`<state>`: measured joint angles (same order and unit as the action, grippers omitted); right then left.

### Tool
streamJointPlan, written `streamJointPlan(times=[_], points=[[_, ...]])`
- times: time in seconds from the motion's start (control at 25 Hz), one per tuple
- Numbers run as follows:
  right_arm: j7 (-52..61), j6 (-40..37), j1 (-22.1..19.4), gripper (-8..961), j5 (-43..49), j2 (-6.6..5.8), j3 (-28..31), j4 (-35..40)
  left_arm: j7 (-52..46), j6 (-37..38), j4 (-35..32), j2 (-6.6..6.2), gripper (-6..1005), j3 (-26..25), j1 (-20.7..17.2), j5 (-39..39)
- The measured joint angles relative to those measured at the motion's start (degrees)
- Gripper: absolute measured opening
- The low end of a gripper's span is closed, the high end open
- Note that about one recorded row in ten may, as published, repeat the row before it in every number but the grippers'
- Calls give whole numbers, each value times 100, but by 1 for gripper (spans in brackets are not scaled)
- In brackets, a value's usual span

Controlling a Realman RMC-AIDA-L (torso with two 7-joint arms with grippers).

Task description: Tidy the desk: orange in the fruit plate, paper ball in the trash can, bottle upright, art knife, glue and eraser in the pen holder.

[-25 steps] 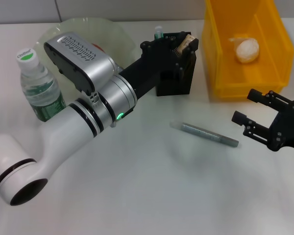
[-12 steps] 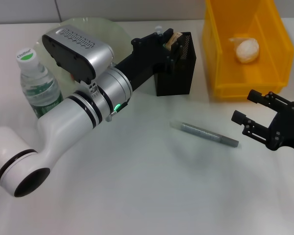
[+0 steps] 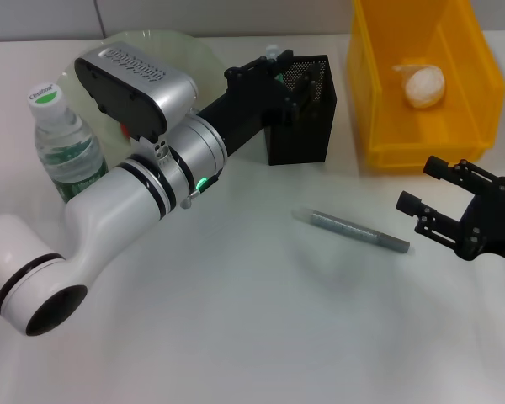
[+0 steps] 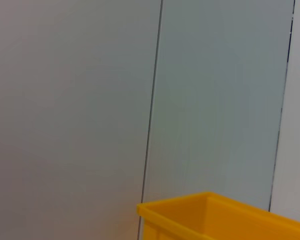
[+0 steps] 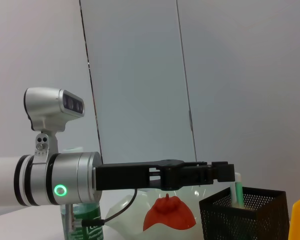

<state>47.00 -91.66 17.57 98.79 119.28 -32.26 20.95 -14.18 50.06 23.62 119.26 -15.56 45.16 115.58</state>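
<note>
Left gripper [image 3: 296,77]: stretched over the left rim of the pen holder; its fingers stand apart with nothing between them, released.
Right gripper [image 3: 425,187]: hovering near the desk's right edge, in front of the trash can, fingers spread, holding nothing.
Pen holder [image 3: 307,126]: black mesh cup, upright toward the desk's far edge, between the fruit plate and the trash can.
Art knife [image 5: 236,187]: mint-green stick standing on end inside the pen holder, its top rising above the rim.
Eraser: cannot be made out in either view.
Glue [image 3: 352,230]: grey tube lying flat on the desk [image 3: 252,337] in front of the pen holder, clear tip toward the left arm.
Trash can [image 3: 387,101]: yellow bin at the far right corner, a paper ball [image 3: 424,85] inside.
Fruit plate [image 3: 189,46]: pale-green bowl at the far edge, mostly hidden behind the left arm.
Orange [image 5: 169,214]: red-orange, sitting in the fruit plate.
Bottle [image 3: 66,147]: upright near the left edge, white cap on.
</note>
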Motion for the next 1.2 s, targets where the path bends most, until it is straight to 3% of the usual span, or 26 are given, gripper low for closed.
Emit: streamJointPlan(times=[0.08, 0.4, 0.6, 0.92, 1.2], points=[[1, -5, 0, 685, 0, 0, 0, -1, 1, -14, 0, 0, 314, -21, 2, 0], [2, -6, 1, 681, 0, -1, 26, -16, -68, 95, 56, -6, 540, -35, -60, 70], [23, -24, 1, 679, -2, -12, 241, -40, -806, 894, -54, -61, 779, -47, -421, 944], [419, -50, 135, 675, -3, -32, 260, 7, -2625, 2726, -1503, -79, 797, -14, -904, 2252], [1262, -112, 373, 671, 70, -109, 6, 385, -3010, 4440, -3007, -116, 797, 158, -1256, 3046]])
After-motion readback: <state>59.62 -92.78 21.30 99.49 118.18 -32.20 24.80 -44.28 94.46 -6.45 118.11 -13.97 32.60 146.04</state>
